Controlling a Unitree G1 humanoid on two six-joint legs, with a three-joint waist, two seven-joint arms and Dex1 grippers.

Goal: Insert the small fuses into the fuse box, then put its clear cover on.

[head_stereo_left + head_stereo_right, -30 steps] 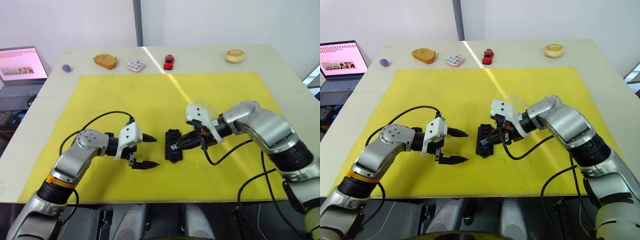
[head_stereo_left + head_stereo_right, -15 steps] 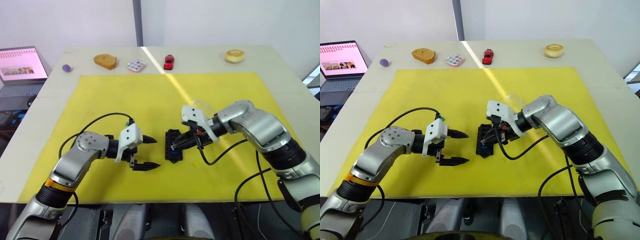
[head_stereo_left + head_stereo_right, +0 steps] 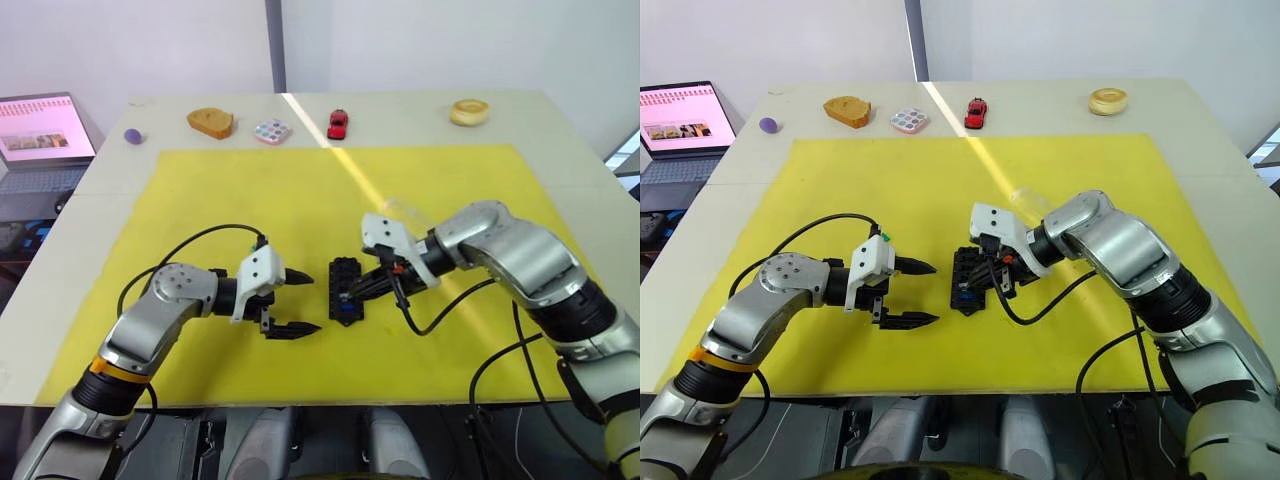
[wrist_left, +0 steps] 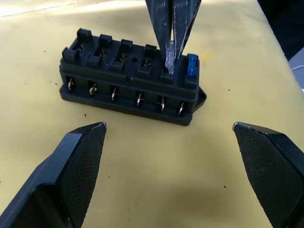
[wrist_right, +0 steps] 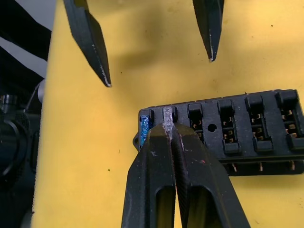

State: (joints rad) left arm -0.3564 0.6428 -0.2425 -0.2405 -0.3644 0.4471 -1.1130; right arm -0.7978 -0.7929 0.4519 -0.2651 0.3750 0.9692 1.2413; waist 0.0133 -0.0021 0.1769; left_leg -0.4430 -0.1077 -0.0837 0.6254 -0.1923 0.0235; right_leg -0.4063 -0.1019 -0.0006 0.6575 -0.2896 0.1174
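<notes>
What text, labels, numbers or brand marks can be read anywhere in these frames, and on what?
No text can be read anywhere.
Laptop screen: pink page with rows of marks, too small and blurred to read.
Fuse box: no lettering or numbers visible on its faces.
Blue fuse and grey fuse: no rating number legible.

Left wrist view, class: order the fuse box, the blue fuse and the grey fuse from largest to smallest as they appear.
1. Fuse box.
2-3. Blue fuse and grey fuse: unsure, since the jaws cover part of the grey one.

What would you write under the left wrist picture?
Right gripper pushes a grey fuse into the fuse box, beside a blue fuse.
</notes>
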